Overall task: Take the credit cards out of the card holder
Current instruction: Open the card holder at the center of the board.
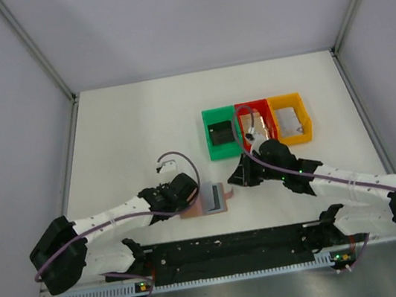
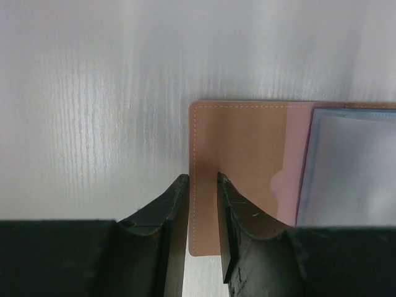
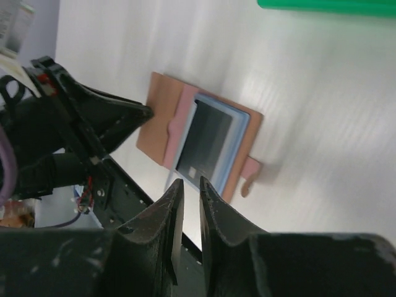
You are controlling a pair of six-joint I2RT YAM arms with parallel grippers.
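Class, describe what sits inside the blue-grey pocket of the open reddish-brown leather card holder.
One dark rectangular card shows in the blue-grey pocket of the reddish-brown leather card holder. Whether more cards lie beneath it is hidden.

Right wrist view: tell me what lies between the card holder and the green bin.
Only bare white table shows between the card holder and the green bin in the right wrist view; nothing rests on that stretch.
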